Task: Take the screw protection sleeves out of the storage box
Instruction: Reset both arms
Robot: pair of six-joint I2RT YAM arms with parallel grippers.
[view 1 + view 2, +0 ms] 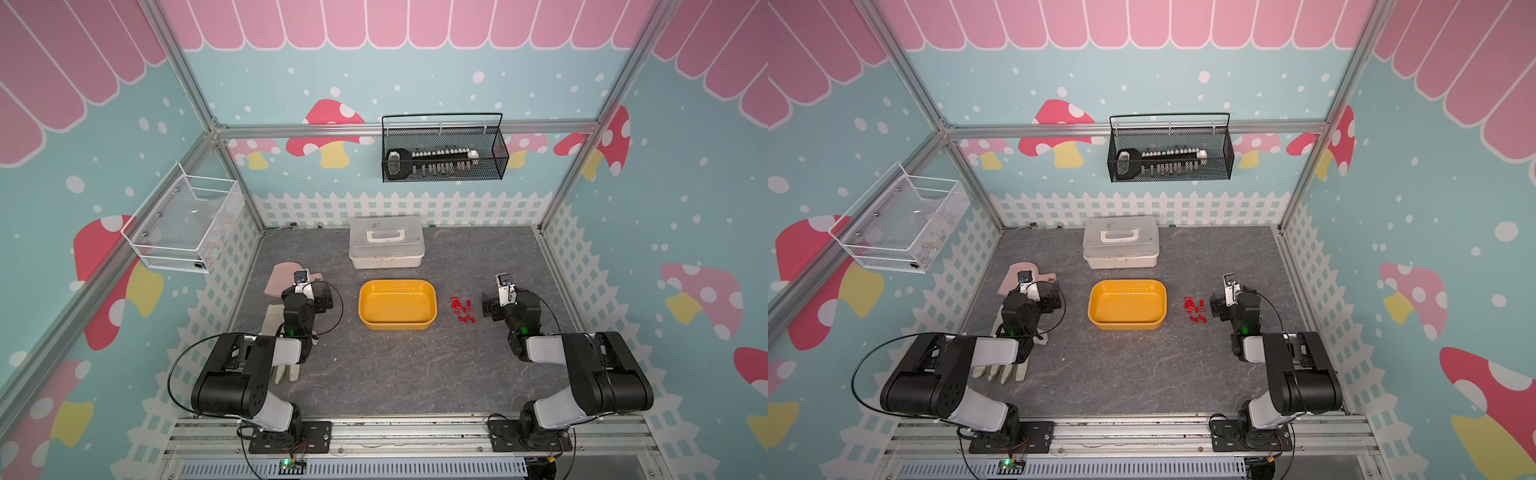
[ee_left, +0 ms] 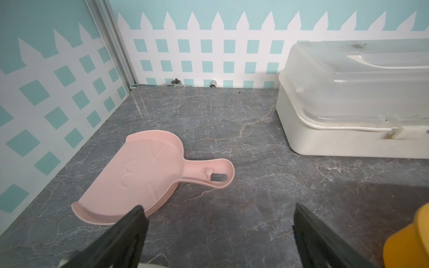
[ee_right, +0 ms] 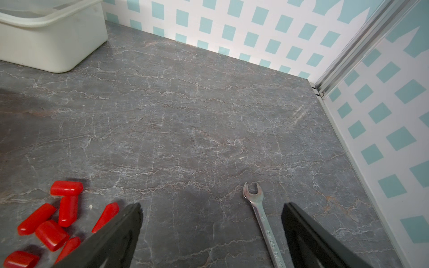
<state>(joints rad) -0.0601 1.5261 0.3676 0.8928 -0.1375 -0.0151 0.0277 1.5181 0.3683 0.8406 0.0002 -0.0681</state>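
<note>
Operator: Position of the screw protection sleeves (image 1: 463, 311) (image 1: 1196, 311) in both top views?

Technician: Red cluster on the grey table (image 1: 395, 374), right of the yellow storage box (image 1: 397, 305) and apart from it, all outside the box. A white lidded case (image 1: 386, 245) stands beyond the box.

Operator: Left wrist view?

Technician: Left gripper (image 2: 218, 214) spread wide, holding nothing, above bare table. A pink dustpan (image 2: 139, 176) lies to its left and farther back. A corner of the box sits to its right.

Operator: Right wrist view?

Technician: Right gripper (image 3: 212, 208) spread wide, holding nothing. The sleeves lie just left of it. An open-end wrench (image 3: 260, 208) lies on the table under the gap between the fingers.
</note>
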